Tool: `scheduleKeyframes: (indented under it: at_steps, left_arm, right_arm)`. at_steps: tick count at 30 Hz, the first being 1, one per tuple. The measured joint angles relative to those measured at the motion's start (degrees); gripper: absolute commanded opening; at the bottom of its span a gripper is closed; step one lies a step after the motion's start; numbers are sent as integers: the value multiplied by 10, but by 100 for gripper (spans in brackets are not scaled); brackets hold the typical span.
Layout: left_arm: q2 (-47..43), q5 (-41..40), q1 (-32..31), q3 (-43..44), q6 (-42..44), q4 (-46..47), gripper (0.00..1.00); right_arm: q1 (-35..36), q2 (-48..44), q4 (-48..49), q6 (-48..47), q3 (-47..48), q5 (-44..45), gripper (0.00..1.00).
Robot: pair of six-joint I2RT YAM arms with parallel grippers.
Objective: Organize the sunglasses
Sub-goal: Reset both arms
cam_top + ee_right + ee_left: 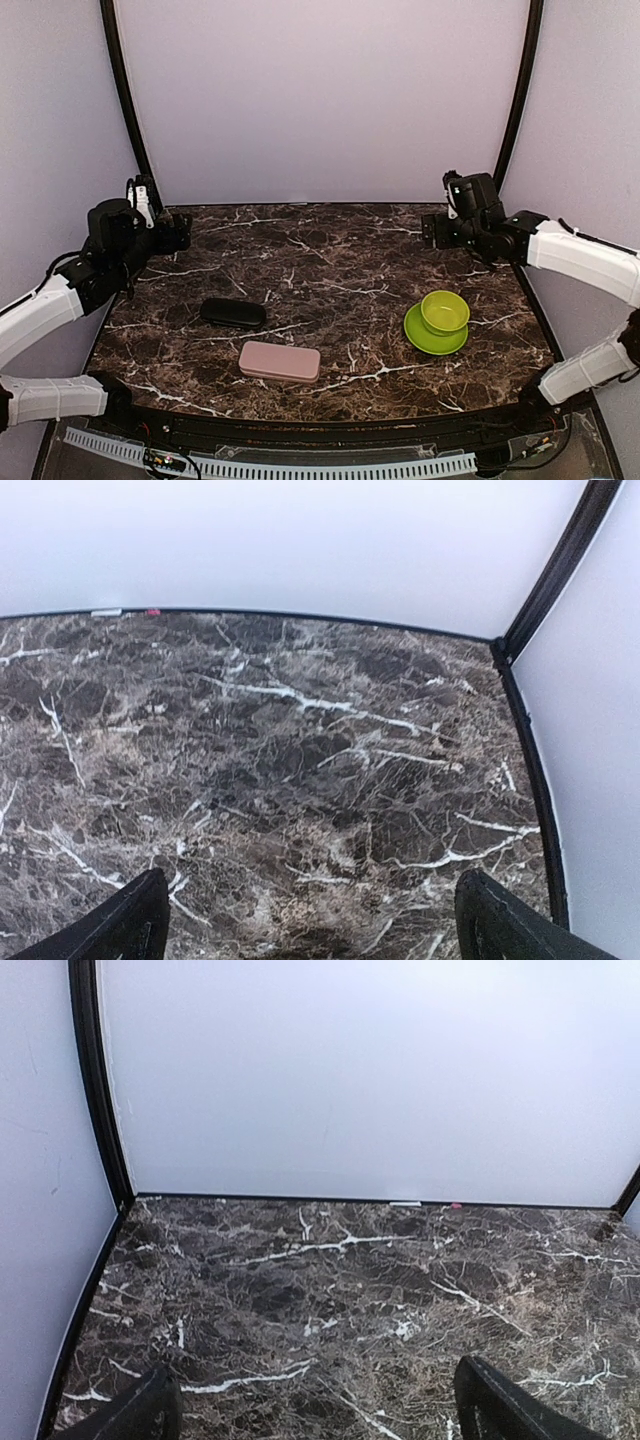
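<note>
Sunglasses unseen; blk case [232, 313], pink case [279, 361] top-cam only.

The table [330, 260] was dark brown marble threaded with white veins. At 8 o'clock on it lay a glossy black case [232, 313], and at 6 o'clock a dusty pink case [280, 361]. At 4 o'clock a lime-green bowl [445, 311] sat on a saucer [420, 340] of the same green. The walls [320, 100] were plain pale lavender-white, edged by black posts [124, 100]. The left arm [40, 312] and the right arm [580, 255] were white with black joints. A white slotted strip [300, 468] ran below the table at 6 o'clock.
</note>
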Motion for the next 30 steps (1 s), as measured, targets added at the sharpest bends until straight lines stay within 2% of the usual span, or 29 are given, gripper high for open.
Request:
scheduleKeyframes:
  at_steps: [4,9,30]
  left_arm:
    - [-31,13,0,-19,12,24,95]
    - [-18,23,0,-20,17,25,95]
    - [-14,37,-5,-20,18,22,95]
  right_arm:
    - [0,-69,38,-10,-39,19,100]
    - [0,-127,68,-20,-68,33,100]
    - [0,-131,90,-16,-82,30,100]
